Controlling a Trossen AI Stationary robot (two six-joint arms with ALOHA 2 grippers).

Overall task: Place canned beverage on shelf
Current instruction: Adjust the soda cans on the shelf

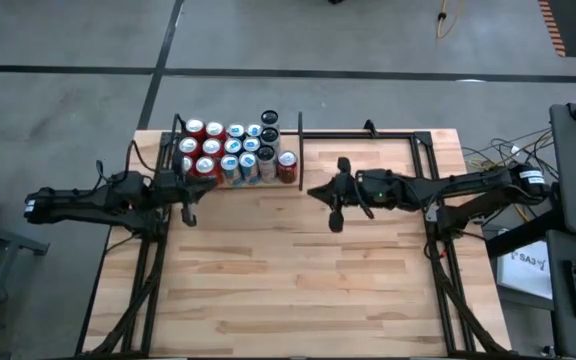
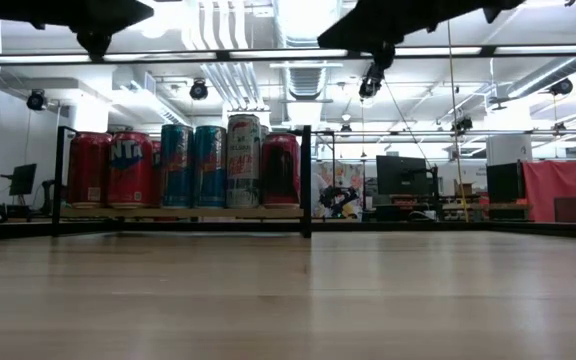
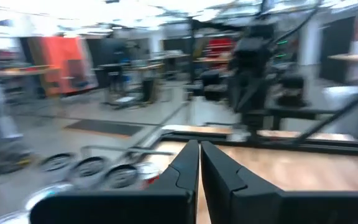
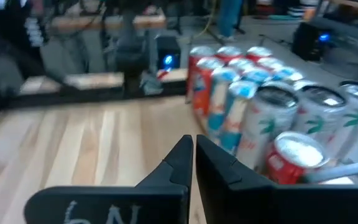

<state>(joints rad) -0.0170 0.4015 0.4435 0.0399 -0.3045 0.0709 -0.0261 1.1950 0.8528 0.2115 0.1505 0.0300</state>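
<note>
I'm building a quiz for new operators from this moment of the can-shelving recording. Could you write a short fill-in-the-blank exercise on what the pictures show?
1. The left gripper and the right gripper are both ____.
2. Neither gripper holds a ____.
3. The cans stand inside the shelf at the table's ____ edge in the high view.
4. In the low view, the cans stand ____.

Missing words: shut; can; far; upright
</note>
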